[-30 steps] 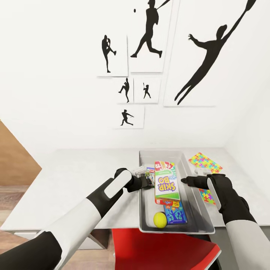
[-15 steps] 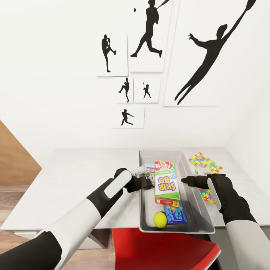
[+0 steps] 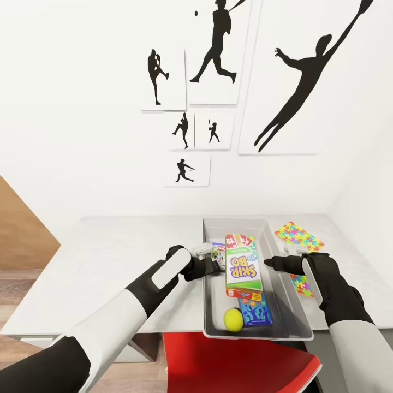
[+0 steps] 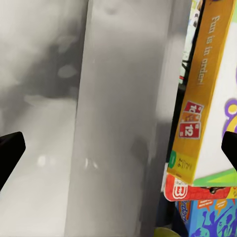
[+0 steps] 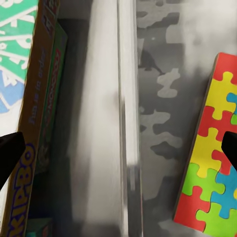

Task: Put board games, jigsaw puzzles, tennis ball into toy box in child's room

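On the pale desk (image 3: 109,256) beneath the wall of black sport silhouettes (image 3: 229,82), the toy box (image 3: 295,319) sits near the front edge, its long axis running away from the robot. Inside it, the Skip-Bo game (image 3: 242,265) lies lengthwise on top, the blue game (image 3: 255,312) shows under its near end, the Monopoly game (image 3: 218,250) peeks out at the left wall, and the tennis ball (image 3: 233,319) rests in the near corner.

Two jigsaw puzzles are not yet in. One puzzle (image 3: 298,235) lies flat on the desk beyond the right arm, just outside the box's right rim. The other puzzle (image 3: 301,285) lies near the same rim, partly hidden by the right wrist.

The right gripper (image 3: 268,263) hovers over the box's right rim. In the right wrist view its fingers (image 5: 10,153) are spread wide and hold nothing, with the rim running between them and a puzzle (image 5: 212,158) just to the outer side. The left gripper (image 3: 217,266) sits at the box's left rim, its fingers (image 4: 10,150) likewise wide apart and empty.

By my reading, the right arm is much nearer both puzzles. The next grasp calls for it to shift outward from the rim, away from the box, then come down onto a thin flat edge.
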You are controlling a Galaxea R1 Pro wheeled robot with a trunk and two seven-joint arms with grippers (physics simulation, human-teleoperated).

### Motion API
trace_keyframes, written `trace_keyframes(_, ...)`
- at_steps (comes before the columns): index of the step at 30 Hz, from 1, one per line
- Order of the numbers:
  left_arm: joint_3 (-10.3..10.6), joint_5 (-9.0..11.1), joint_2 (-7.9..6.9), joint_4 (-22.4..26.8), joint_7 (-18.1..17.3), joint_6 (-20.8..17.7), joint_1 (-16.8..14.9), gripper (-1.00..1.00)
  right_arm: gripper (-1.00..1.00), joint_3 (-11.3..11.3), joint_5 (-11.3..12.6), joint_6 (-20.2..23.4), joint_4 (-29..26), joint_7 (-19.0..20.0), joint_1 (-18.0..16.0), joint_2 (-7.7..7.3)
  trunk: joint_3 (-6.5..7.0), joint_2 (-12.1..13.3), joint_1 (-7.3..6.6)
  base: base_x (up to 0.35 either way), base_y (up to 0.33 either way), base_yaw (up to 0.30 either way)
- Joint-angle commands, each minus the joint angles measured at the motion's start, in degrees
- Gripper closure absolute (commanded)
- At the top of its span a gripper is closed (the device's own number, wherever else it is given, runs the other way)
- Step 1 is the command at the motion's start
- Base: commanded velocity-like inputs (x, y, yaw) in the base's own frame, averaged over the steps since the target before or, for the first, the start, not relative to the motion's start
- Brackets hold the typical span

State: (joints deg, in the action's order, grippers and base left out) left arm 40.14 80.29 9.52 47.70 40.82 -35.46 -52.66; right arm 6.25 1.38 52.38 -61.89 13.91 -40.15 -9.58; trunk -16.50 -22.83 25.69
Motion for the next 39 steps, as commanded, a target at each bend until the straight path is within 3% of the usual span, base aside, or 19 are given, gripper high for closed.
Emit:
trace_keyframes(1, 0.11, 0.48, -0.01, 0.03, 0.49, 0.04, -0.08, -1.0, -1.0, 0.07, -0.02, 0.26, 1.07, 0.08, -0.02, 0.0, -0.12, -0.09, 0.09, 0.0, 0.0, 0.0)
trace_keyframes(15, 0.11, 0.48, -0.03, -0.06, 0.45, 0.04, -0.08, -1.0, -1.0, 0.08, 0.02, 0.27, 1.07, 0.08, -0.07, 0.0, -0.12, -0.09, 0.09, 0.0, 0.0, 0.0)
trace_keyframes(16, 0.11, 0.48, -0.01, -0.06, 0.44, 0.04, -0.08, -1.0, 1.0, 0.08, 0.02, 0.27, 1.07, 0.08, -0.06, 0.0, -0.12, -0.09, 0.09, 0.0, 0.0, 0.0)
trace_keyframes(19, 0.11, 0.48, 0.03, -0.06, 0.47, 0.04, -0.08, -1.0, 1.0, 0.08, 0.02, 0.27, 1.07, 0.07, -0.08, 0.04, -0.12, -0.09, 0.09, 0.0, 0.0, 0.0)
trace_keyframes(20, 0.11, 0.47, 0.03, -0.06, 0.47, 0.04, -0.08, 1.0, 1.0, 0.08, 0.02, 0.27, 1.07, 0.07, -0.06, 0.05, -0.12, -0.09, 0.09, 0.0, 0.0, 0.0)
trace_keyframes(39, 0.17, 0.55, 0.01, 0.01, 0.4, 0.57, 0.07, 1.0, 1.0, 0.08, -0.06, 0.36, 1.07, 0.09, -0.06, -0.19, -0.12, -0.09, 0.09, 0.0, 0.0, 0.0)
